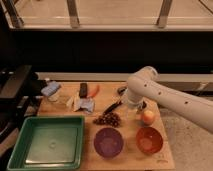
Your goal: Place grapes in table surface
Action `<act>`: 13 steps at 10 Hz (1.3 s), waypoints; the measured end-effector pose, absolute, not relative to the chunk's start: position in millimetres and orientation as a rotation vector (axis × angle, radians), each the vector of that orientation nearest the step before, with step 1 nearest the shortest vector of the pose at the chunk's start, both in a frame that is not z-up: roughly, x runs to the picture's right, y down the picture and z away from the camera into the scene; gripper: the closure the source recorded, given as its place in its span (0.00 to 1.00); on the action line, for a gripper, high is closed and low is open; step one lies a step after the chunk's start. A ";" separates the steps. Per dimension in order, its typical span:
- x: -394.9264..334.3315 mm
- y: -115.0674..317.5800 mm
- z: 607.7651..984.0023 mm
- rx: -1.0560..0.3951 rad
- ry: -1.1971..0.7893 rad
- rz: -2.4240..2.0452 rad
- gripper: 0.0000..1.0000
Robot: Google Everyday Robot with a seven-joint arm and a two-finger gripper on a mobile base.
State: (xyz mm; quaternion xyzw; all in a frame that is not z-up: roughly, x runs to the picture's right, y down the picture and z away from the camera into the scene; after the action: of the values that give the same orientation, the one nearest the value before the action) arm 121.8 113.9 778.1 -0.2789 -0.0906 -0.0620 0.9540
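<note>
Overall dim, warm cast. The brightest zone is the pale floor strip (115, 11) at the top, with a black band below it. The light brown wooden tabletop (167, 150) is evenly lit from above. The white robot arm (172, 99) shows soft glare along its upper side. The pale gripper (114, 106), above and to the right of the dark purple grape bunch (107, 120), reads nearly white. The green rectangular plastic tray (20, 145) shows a faint sheen.

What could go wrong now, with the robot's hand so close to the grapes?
The hand is open, above the table to the right of the grapes, which lie on the table surface.
1. If it comes down on them, it might snag the bunch and drag or roll the grapes toward the purple bowl.
2. The arm hangs right beside the orange-yellow fruit and could bump it toward the orange bowl.
</note>
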 end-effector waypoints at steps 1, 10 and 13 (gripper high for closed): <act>115.2 117.4 789.5 -0.574 -0.197 -0.120 0.35; 61.1 175.3 855.7 -0.743 -0.317 -0.028 0.45; 67.1 180.4 853.7 -0.756 -0.305 -0.019 0.77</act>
State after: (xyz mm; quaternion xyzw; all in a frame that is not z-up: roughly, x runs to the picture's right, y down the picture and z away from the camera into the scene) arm 67.1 180.4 853.7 -0.3676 -0.1482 -0.0090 0.9181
